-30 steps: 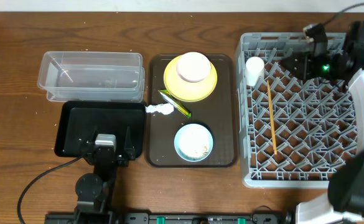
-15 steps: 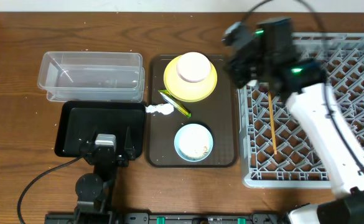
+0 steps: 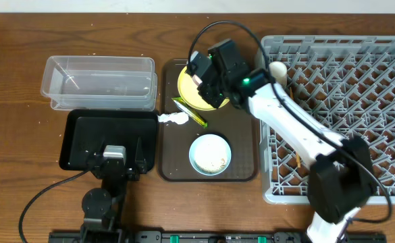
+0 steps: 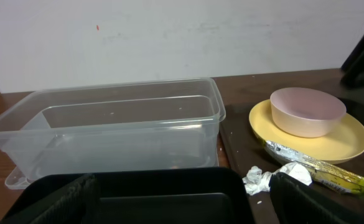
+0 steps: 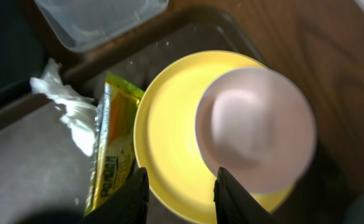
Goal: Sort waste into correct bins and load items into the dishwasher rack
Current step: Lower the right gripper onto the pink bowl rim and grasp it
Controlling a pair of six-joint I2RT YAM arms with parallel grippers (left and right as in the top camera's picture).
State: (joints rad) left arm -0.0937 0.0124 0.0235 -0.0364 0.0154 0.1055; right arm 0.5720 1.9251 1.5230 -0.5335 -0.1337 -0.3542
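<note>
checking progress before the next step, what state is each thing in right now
clear rectangular plastic container, empty
shallow black rectangular tray, empty
yellow round plate, on brown serving tray
pale pink cup, upright on the plate
light blue bowl, upright, rice scraps inside
green-yellow snack wrapper, flat beside the plate
crumpled white tissue, beside the wrapper
small white cup, in the grey plastic rack
left gripper, open
right gripper, open above the plate

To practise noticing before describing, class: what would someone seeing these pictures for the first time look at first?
The white right arm stands out, stretched from the grey rack across to the brown tray, its open gripper above the yellow plate that carries a pink cup. Next, the green-yellow wrapper and crumpled tissue beside that plate.
</note>
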